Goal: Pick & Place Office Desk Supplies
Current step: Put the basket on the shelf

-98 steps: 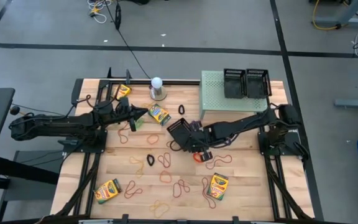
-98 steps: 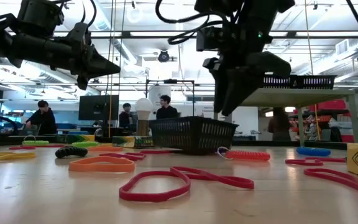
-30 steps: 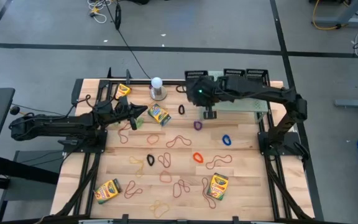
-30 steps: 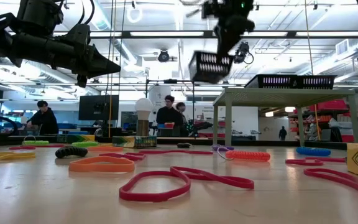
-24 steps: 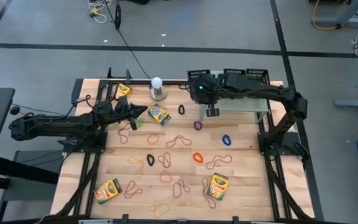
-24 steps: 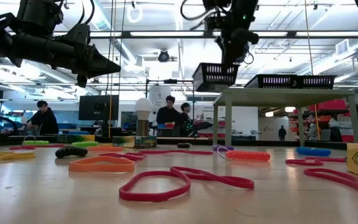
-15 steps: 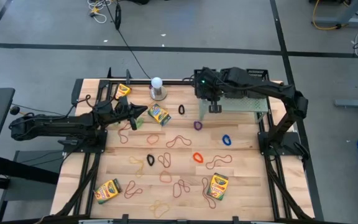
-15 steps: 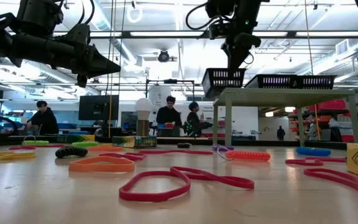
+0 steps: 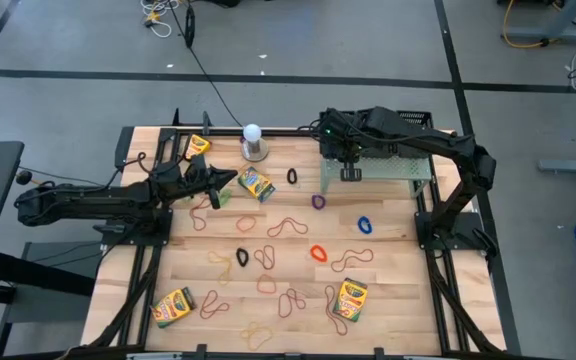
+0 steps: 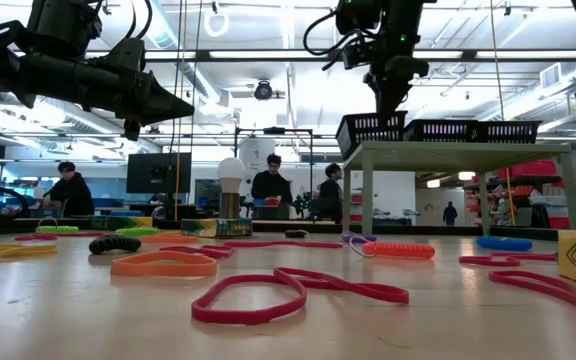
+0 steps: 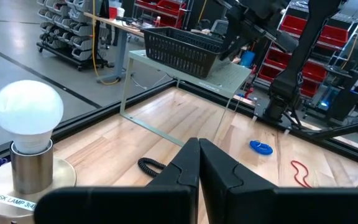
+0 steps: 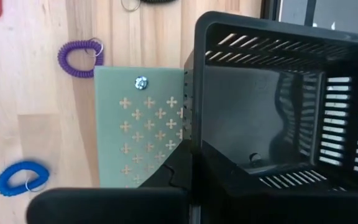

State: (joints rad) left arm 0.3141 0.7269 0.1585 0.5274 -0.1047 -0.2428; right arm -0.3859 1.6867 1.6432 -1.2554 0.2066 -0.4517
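— Two arms on record; report from the left.
— Left gripper [image 9: 230, 180] hangs above the surface [image 9: 398, 300] near the white bulb lamp [image 9: 253, 141], fingers pressed together, holding nothing. A crayon box [image 9: 256, 184] lies flat just beside it, long axis diagonal to the surface's edges.

— And the loose bands?
— Rubber-band loops [image 9: 288, 226] lie flat across the middle: red, orange, tan, with a purple coil [image 9: 318, 201] and a blue coil [image 9: 365, 224] toward the right. Two more crayon boxes [image 9: 173, 307] lie at the near edge.

— The right side?
— Right gripper [image 9: 349, 157] is over the left end of the pale green riser [image 9: 408, 166], pinching the rim of a black mesh basket [image 10: 372, 133]. Its wrist view shows the fingers [image 12: 185, 163] closed on the basket wall.

— Basket's attitude?
— Upright, opening upward, level at the riser's top by the low view; whether it touches the top I cannot tell. Slatted black walls, rectangular. Two more baskets [image 10: 480, 131] stand on the riser to its right.
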